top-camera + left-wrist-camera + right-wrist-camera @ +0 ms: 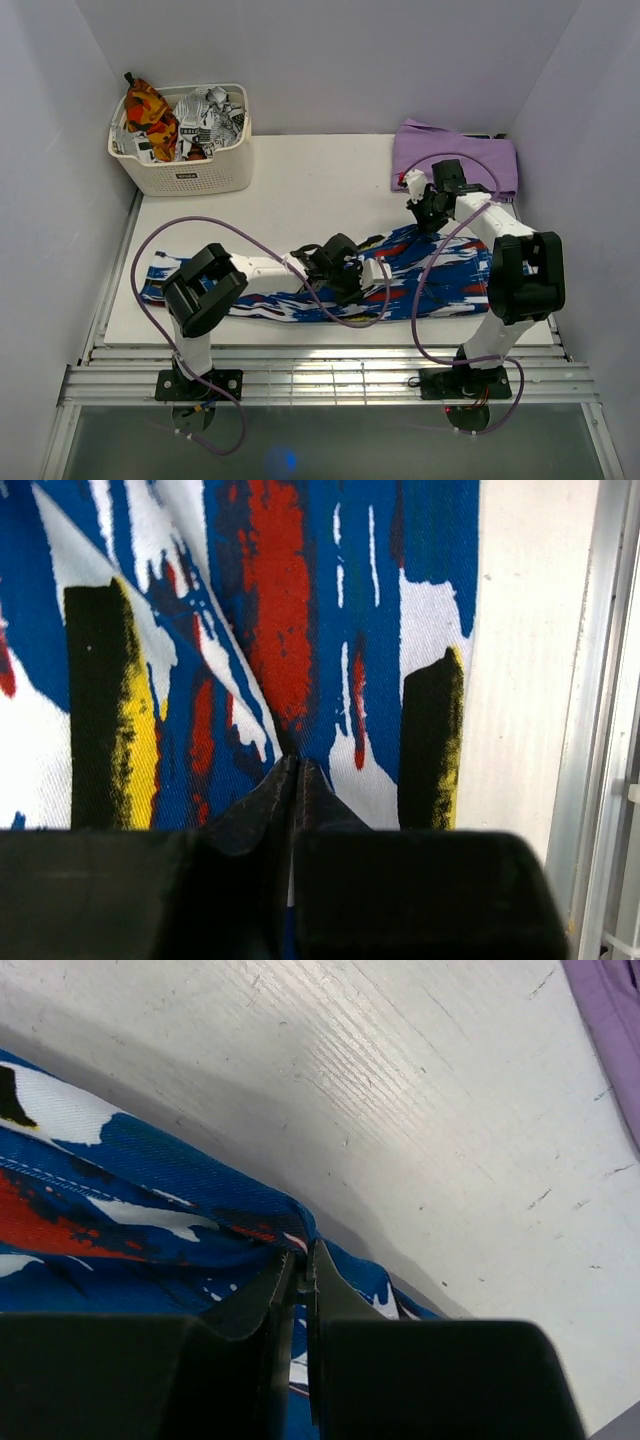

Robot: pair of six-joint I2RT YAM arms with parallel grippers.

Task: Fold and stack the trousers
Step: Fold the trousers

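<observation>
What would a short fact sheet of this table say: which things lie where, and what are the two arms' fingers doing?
trousers: bright blue streaked cloth, laid out lengthwise across the near part of the table
left fingers: shut, pinching a fold of the trousers
right fingers: shut on the trousers' far edge
lilac garment: far right corner of the table
basket: far left corner, holding crumpled printed clothes
</observation>
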